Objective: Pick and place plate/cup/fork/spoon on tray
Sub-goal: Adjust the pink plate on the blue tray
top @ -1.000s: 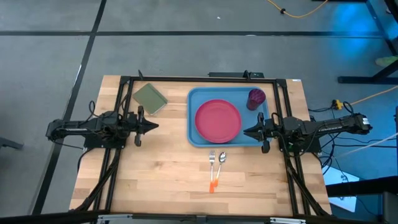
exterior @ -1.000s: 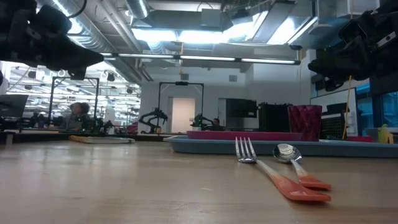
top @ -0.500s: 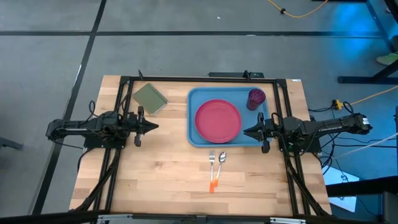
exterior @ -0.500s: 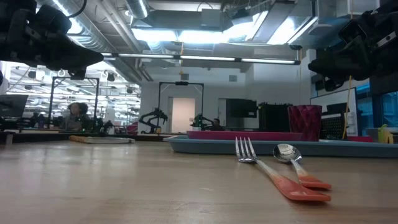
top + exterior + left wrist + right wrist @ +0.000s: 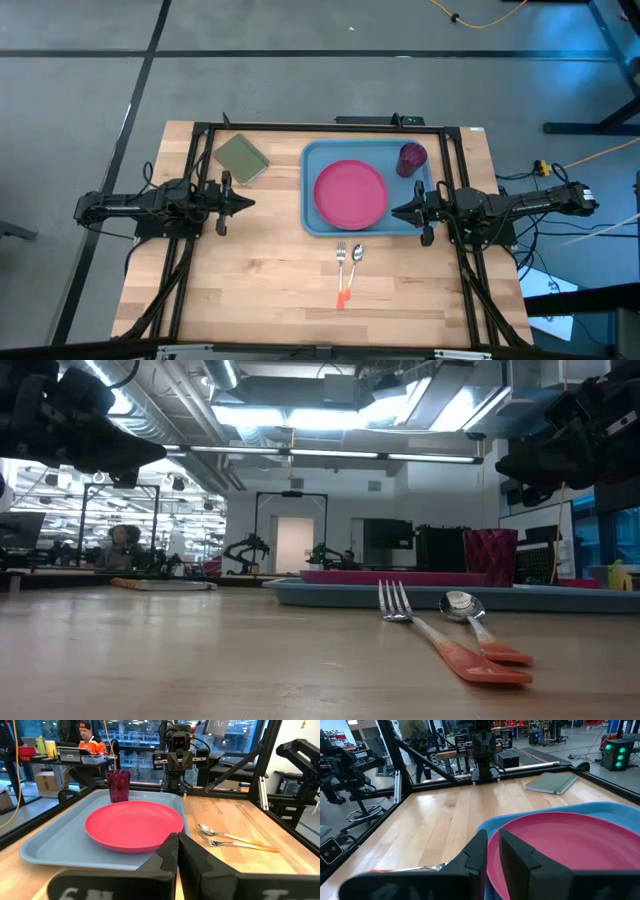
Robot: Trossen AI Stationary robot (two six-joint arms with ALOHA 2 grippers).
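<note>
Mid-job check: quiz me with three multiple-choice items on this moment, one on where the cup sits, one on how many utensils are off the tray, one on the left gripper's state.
1. Where is the cup?
A. on the bare table
B. in a corner of the tray, beside the plate
C. on the olive-green pad

2. How many orange-handled utensils lie off the tray?
A. none
B. one
C. two

3. The left gripper is:
A. shut, holding nothing
B. shut on the fork
C. wide open

Answers: 1 B, the cup stands inside the tray rim; 2 C, the fork and the spoon lie on the wood; 3 A, its fingers meet with nothing between.
</note>
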